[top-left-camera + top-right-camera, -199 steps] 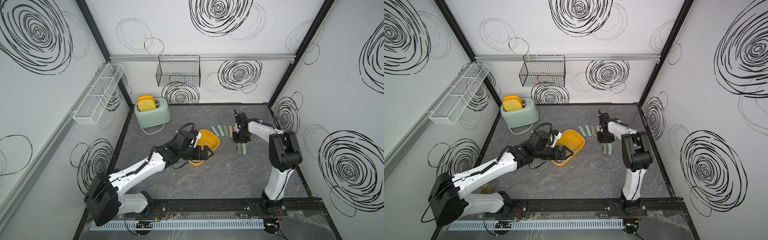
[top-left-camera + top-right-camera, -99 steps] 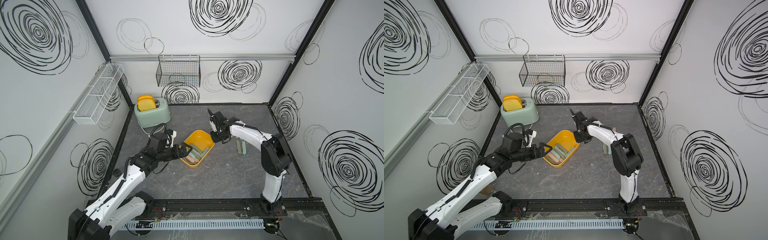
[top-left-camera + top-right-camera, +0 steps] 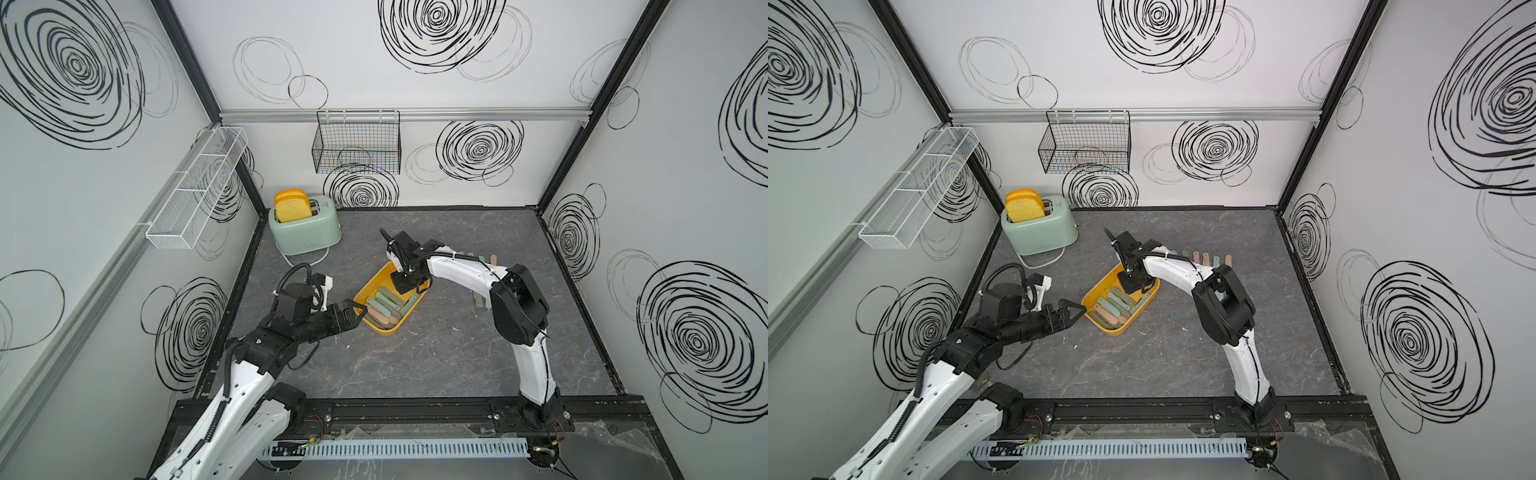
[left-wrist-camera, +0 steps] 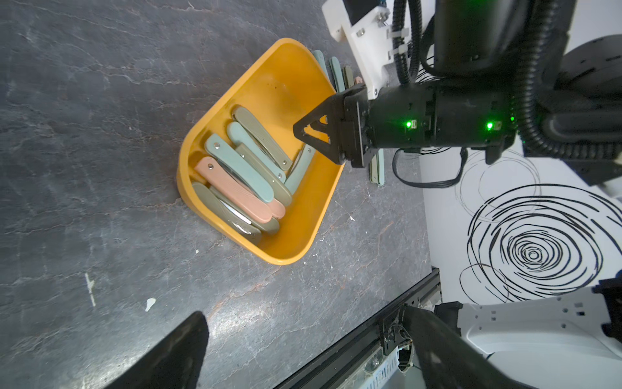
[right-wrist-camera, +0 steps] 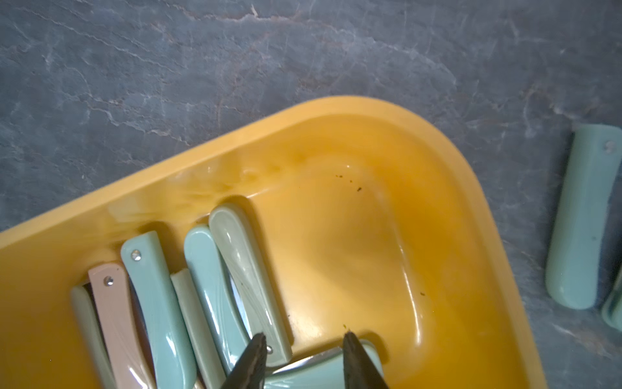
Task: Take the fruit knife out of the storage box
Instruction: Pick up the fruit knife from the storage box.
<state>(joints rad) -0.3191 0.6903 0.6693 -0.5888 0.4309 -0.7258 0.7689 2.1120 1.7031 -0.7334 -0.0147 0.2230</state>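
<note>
The mustard-yellow storage box [image 3: 376, 326] [image 3: 1100, 326] sits mid-floor. Several folded fruit knives [image 4: 235, 175] with teal, green and pink handles lie inside it. My right gripper [image 5: 304, 338] [image 3: 409, 286] hangs low inside the box, open. Its fingertips [image 5: 259, 343] stand just over the end of a teal knife [image 5: 313, 372] that leans along the box's wall. My left gripper [image 3: 359, 313] [image 3: 1077, 316] is wide open beside the box's left corner, with only bare floor between its fingers [image 4: 181, 353].
More folded knives lie in a row [image 3: 494, 259] [image 3: 1204, 257] behind the right arm, and a pair [image 3: 481, 301] lies beside it. A green toaster [image 3: 303, 224] stands at back left. A black wire basket [image 3: 357, 145] and a white mesh basket [image 3: 195, 195] hang on the walls.
My right gripper came from the row of knives on the floor into the box and opened a little. My left arm drew back from over the box to its left corner.
</note>
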